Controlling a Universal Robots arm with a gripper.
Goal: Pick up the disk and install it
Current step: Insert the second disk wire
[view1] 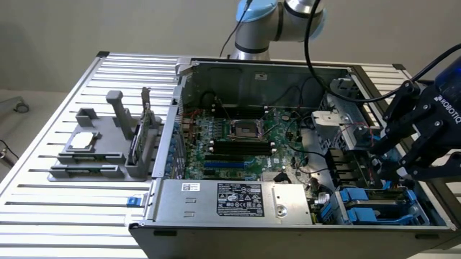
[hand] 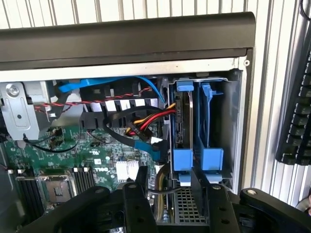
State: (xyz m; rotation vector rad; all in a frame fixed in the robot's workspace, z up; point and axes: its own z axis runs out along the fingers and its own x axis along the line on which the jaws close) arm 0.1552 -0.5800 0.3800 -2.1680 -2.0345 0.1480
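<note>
The disk stands on edge in its blue carrier inside the drive bay, at the corner of the open computer case. Beside it sits a second blue carrier. In the exterior view the blue carriers lie at the case's front right corner. My black gripper hovers just above the bay, apart from the disk, open, with cables and the end of a blue carrier showing between its fingers. In the exterior view the gripper hangs over the right side of the case.
Red, yellow and blue cables run up to the drive bay. The motherboard and a silver power supply fill the case. A grey fixture with a small chip stands on the slatted table. A keyboard lies beyond the case.
</note>
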